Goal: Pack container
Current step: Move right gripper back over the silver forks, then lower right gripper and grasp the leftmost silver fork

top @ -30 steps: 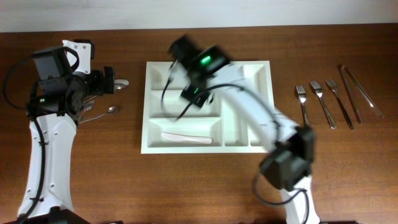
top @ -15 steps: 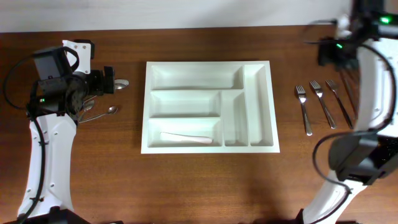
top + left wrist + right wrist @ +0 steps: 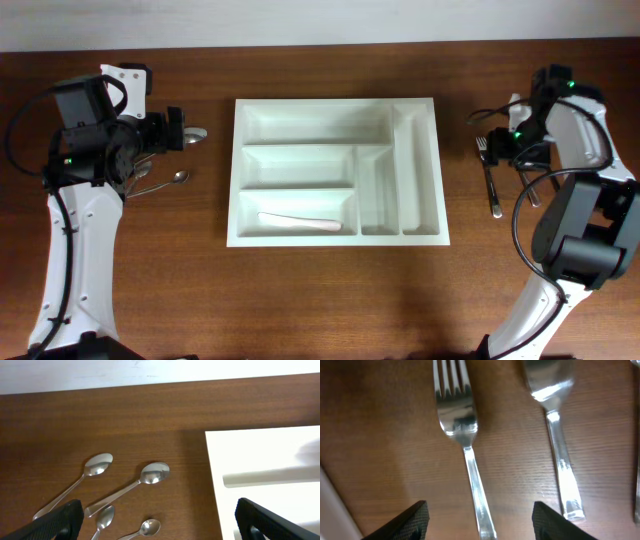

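"Layout on the brown wooden table (image 3: 330,300), how was it?"

"The large white rectangular plastic cutlery tray (image 3: 310,122), the container, lay flat in the middle, between the two arms. Four of its five compartments showed bare. The lower wide one held one pale slender utensil (image 3: 300,221)."

"How would that tray handle?"

"Light and stiff, I judged, with smooth walls, and too wide for either jaw to span. It needed no lifting. A pinch on the rim would shift it if it had to move."

"And the arms?"

"The left arm stood at the table's left, wrist turned toward the tray, with the left gripper (image 3: 157,515) spread wide and empty over four steel spoons (image 3: 152,474). The right arm reached to the table's right side, wrist pitched down. The right gripper (image 3: 480,515) was partly parted, its fingers (image 3: 415,520) either side of a steel fork (image 3: 457,415) at the handle, gripping nothing that I could see."

"The fork itself?"

"Thin, rigid and slick, lying flat on the wood. Probably best taken across the handle, low and square, or it might skid or pivot."
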